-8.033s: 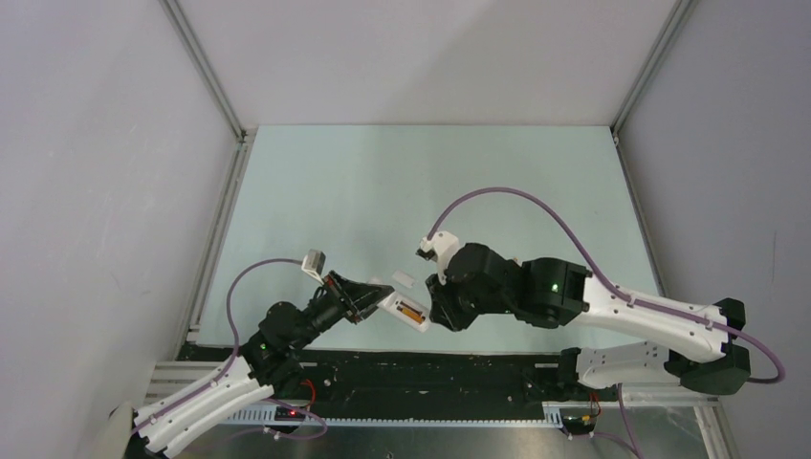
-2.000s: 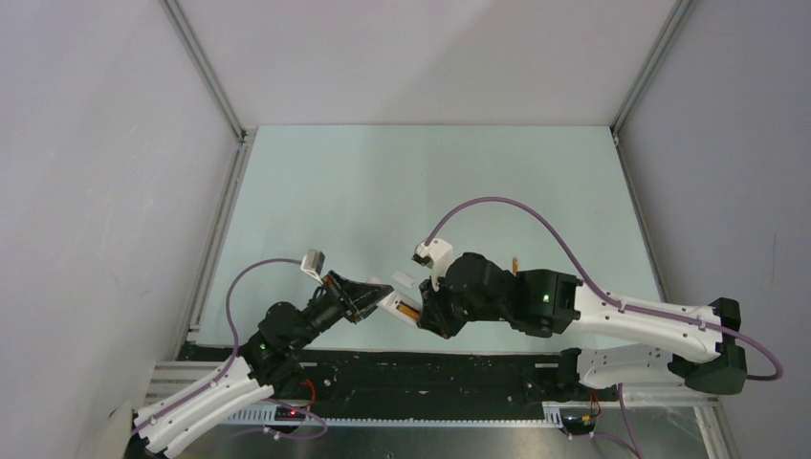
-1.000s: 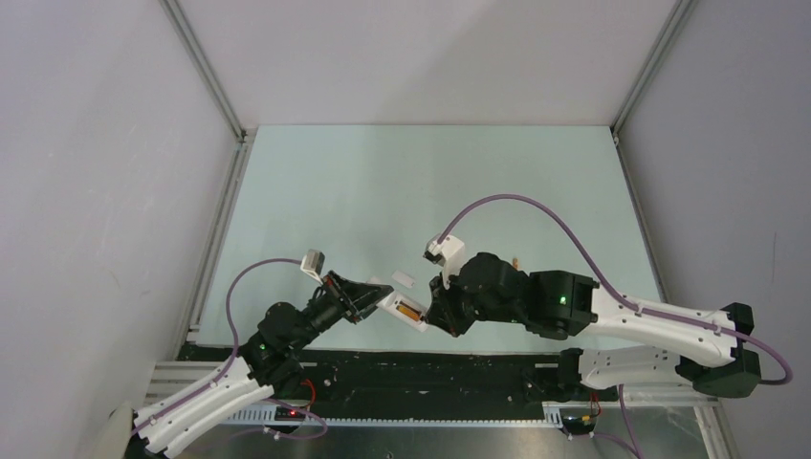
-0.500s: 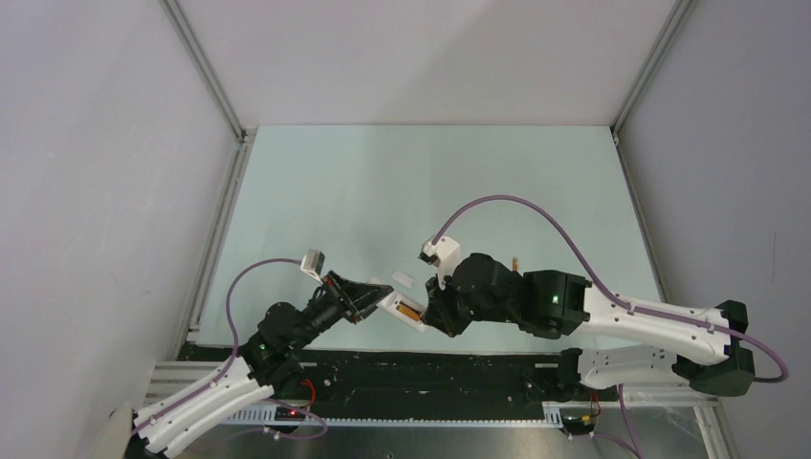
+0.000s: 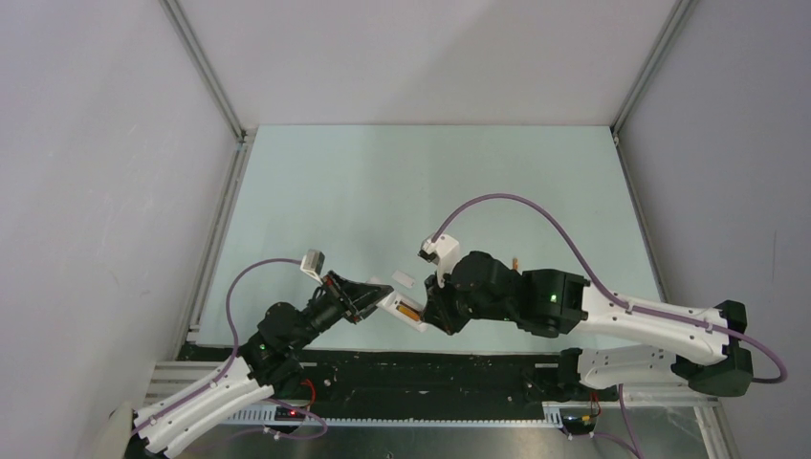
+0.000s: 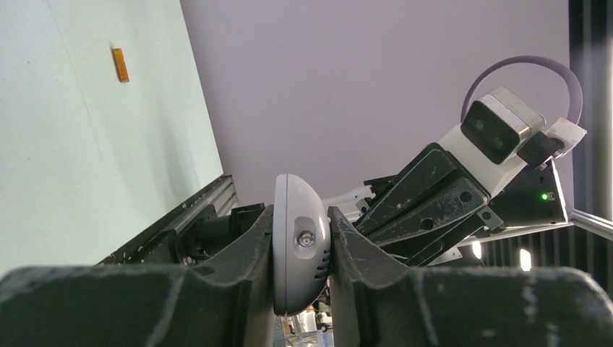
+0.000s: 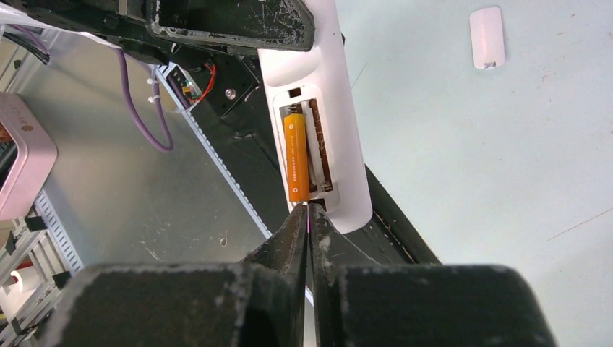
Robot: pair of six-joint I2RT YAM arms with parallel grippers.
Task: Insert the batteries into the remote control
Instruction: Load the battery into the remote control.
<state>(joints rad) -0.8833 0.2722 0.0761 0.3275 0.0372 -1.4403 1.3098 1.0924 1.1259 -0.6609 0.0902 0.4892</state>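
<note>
One orange-copper cylindrical battery (image 7: 296,155) sits only partly in one slot of the open recess on the back of the slim white rectangular remote control (image 7: 340,144); the slot beside it holds nothing.

Remote position: held off the pale green desk (image 5: 383,191) at its near edge, left of centre, recess facing up.

Left fingers (image 6: 253,249): clenched on the rounded end of the remote, one finger on each side.

Right fingers (image 7: 293,238): pressed together with only a hairline gap, grasping nothing. The tips point at the end wall of the recess, by the end of the partly seated battery. Contact with battery or remote: cannot tell.

Second orange-copper battery (image 5: 516,260): lying loose on the desk, just beside the far side of the right arm, well apart from the remote.

Small white rounded-rectangular cover plate (image 7: 486,37): flat on the desk, just far of the remote, not touching it.
</note>
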